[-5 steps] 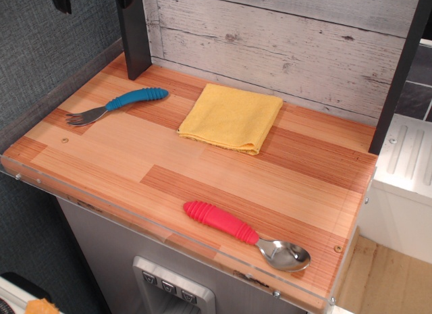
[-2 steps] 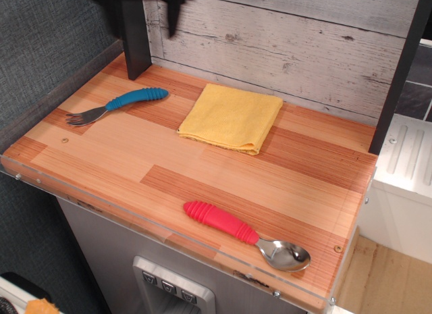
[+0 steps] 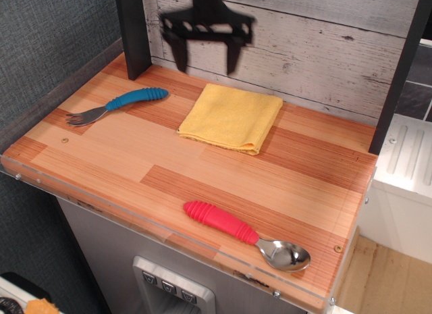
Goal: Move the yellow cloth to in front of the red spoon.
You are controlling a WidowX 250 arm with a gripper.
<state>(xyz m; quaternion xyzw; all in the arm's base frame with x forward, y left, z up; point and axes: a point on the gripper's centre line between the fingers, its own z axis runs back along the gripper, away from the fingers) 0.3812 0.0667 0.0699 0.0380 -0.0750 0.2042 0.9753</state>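
Observation:
The yellow cloth [image 3: 231, 117] lies folded and flat on the wooden table top, at the back middle. The red spoon [image 3: 244, 233] lies near the front edge, red handle to the left, silver bowl to the right. My gripper [image 3: 206, 63] is black and hangs in the air above the cloth's back left corner, in front of the grey plank wall. Its two fingers [image 3: 181, 55] point down and stand wide apart. It holds nothing and does not touch the cloth.
A blue-handled fork [image 3: 119, 104] lies at the left side of the table [image 3: 108, 159]. Black posts stand at the back left [image 3: 132, 33] and at the right edge [image 3: 398, 71]. A white unit [image 3: 405, 172] stands to the right of the table.
My gripper has moved from the top left corner rightward and down into view, and now hangs open above the cloth's back left. Cloth, spoon and fork have not moved.

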